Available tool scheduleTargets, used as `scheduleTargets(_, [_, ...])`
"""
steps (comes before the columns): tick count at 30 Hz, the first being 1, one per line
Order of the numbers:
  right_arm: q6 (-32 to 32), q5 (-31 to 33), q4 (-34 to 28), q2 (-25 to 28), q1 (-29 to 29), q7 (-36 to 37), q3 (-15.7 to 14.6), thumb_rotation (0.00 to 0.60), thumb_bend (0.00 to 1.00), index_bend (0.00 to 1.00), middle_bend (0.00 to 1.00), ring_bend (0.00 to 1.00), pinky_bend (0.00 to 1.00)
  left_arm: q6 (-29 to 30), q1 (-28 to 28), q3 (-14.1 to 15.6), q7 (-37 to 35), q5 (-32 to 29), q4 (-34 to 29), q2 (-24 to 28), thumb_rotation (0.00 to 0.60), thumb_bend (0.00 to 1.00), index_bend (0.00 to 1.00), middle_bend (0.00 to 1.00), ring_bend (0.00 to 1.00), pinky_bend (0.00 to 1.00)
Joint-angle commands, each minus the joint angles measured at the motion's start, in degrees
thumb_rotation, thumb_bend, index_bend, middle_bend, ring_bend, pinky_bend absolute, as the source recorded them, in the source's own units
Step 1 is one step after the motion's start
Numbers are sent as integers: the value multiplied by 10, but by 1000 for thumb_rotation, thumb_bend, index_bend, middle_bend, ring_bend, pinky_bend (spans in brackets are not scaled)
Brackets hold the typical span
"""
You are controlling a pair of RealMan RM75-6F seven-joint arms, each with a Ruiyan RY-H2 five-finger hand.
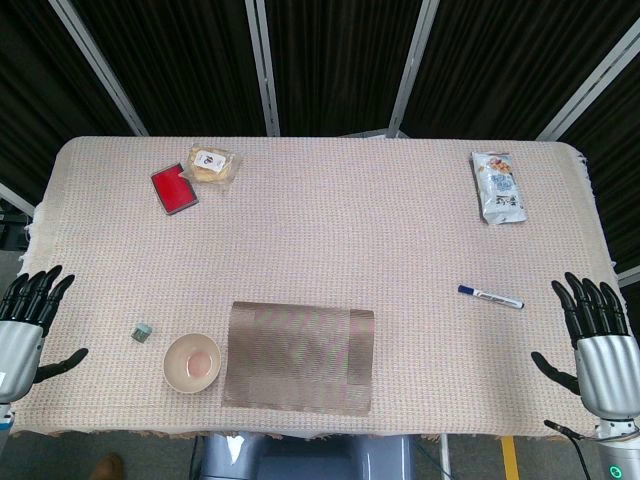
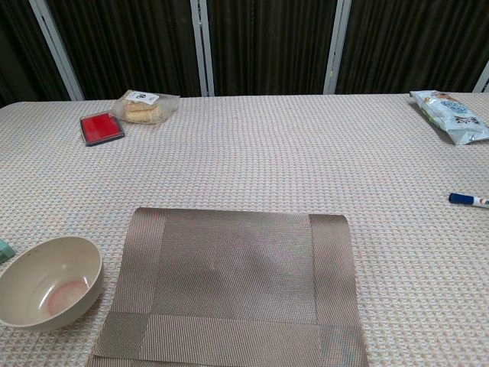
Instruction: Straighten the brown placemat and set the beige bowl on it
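I see the brown woven rectangular placemat (image 1: 299, 357) lying flat on the desk (image 1: 350, 230) at the near edge, roughly centred, its edges turned slightly off square with the desk edge; in the chest view the same mat (image 2: 237, 287) fills the near middle. The round beige bowl (image 1: 192, 362) sits upright on the cloth just left of the mat, beside it, not on it; chest view shows it (image 2: 48, 281) with a pinkish patch inside, close to the mat's left border, and I can't tell if they touch. My left hand (image 1: 28, 325) is at the desk's left edge, fingers spread and pointing forward, holding nothing. My right hand (image 1: 597, 345) is at the right edge, likewise splayed and empty. Neither hand shows in the chest view. Both are well apart from mat and bowl. Other items: a small grey-green cube (image 1: 143, 333) left of the bowl, a blue-capped white marker pen (image 1: 490, 296) on the right side, a white and blue snack packet (image 1: 497, 186) at far right, a flat red rectangular pad with dark rim (image 1: 174, 187) at far left, and a clear bag with a tan pastry (image 1: 213, 163) touching its right side. The desk is covered in a beige woven cloth.
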Motion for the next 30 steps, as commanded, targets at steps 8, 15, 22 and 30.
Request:
scheduleTargets(8, [-4,4,-7,1,1,0,1,600,0,0,0,0,0,-20,-5,9,-6,-2,10,-4,600,0,51,0,0,0])
scheduleTargets(15, [-14,11,-7,2,5,3,2,600,0,0,0,0,0,-130,-61,69,-26,88,69,-57,600,0,167,0,0,0])
scheduleTargets(22, [-8,6,-12,6,2,13,1,600,0,0,0,0,0,-174,-90,98,-30,133,126,-109,600,0,239,0,0,0])
scheduleTargets(30, [-7,14,-11,14,0,32,2,600,0,0,0,0,0,-168,-89,103,-16,130,164,-142,600,0,286,0,0,0])
